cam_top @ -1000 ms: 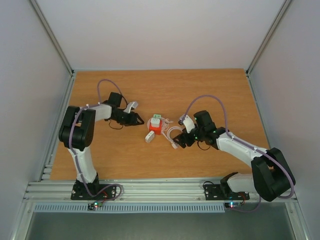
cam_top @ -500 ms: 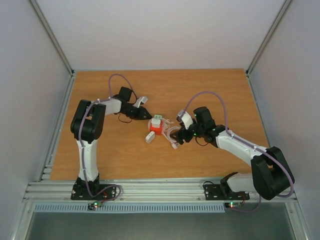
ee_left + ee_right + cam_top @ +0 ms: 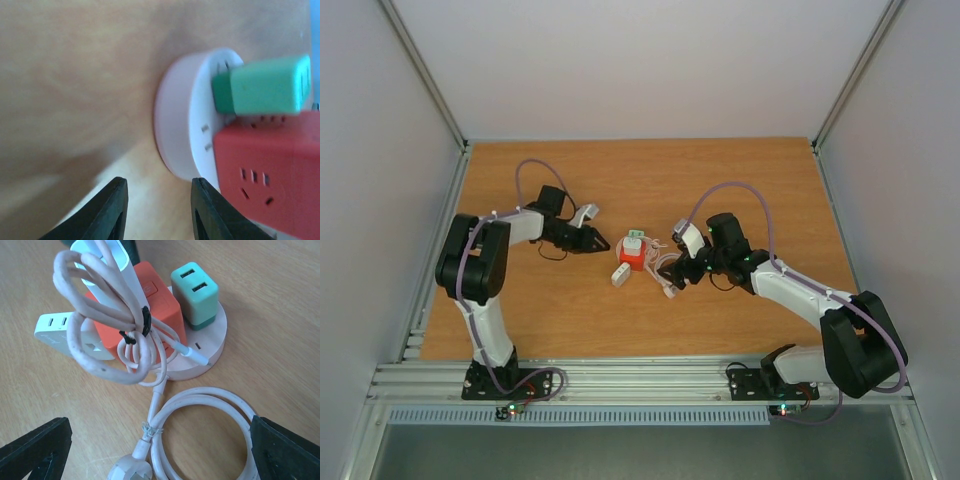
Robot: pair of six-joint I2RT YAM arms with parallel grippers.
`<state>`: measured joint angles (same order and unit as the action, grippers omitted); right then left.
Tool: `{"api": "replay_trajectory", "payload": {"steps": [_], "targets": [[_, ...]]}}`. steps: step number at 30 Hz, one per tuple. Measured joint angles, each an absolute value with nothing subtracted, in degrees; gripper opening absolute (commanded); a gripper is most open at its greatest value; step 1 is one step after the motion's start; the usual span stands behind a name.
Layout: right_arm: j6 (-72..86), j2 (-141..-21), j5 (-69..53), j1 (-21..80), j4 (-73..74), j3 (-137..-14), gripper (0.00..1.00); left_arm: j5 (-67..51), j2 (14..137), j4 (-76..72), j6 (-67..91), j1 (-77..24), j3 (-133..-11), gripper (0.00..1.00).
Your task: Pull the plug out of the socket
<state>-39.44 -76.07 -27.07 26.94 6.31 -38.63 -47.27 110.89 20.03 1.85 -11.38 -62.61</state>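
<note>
The left claw [image 3: 159, 192] swung off toward the back of the worktop [image 3: 740, 190] and has returned to where it was a second ago. Its fingers are slightly parted and grip nothing. The right claw [image 3: 157, 440] has edged in and spread wide, also empty. Neither has a hold yet, so I judge the pull has not begun.

The socket [image 3: 180, 125] lies just ahead of the left claw's tips and ahead of the right claw too, between the two. On it stand one green plug [image 3: 195, 292] and one red cube [image 3: 150, 305]. One white block [image 3: 60, 330] sits beside the cube.

There are two cables: a tied bundle [image 3: 100, 371] and a loose loop [image 3: 200, 394] directly before the right claw. They may be one cord, but the tangle hides that.
</note>
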Motion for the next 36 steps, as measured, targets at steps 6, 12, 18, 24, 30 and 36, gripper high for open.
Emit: {"api": "replay_trajectory", "payload": {"steps": [6, 12, 18, 24, 30, 36], "targets": [[-40.99, -76.27, -27.94, 26.94, 5.43, -38.63, 0.99, -48.45, 109.38, 20.16, 1.34, -13.17, -58.48, 0.37], [-44.01, -79.05, -30.37, 26.94, 5.28, -40.49, 0.99, -49.93, 112.03, 18.90, 1.96, -14.90, -60.23, 0.32], [-46.33, -82.48, -30.70, 26.94, 4.03, -43.13, 0.99, -51.18, 116.18, 17.50, 3.36, -15.86, -64.90, 0.29], [-49.93, -84.05, -30.35, 26.94, 1.78, -43.29, 0.99, -51.05, 121.62, 17.41, 3.79, -16.29, -73.14, 0.28], [-52.31, -85.30, -29.54, 26.68, -3.03, -43.38, 0.98, -50.04, 124.66, 17.72, 3.27, -16.73, -78.54, 0.36], [-55.29, -87.70, -30.68, 26.50, -4.69, -44.66, 0.98, -48.66, 121.23, 17.15, 2.52, -16.47, -74.83, 0.54]]}}
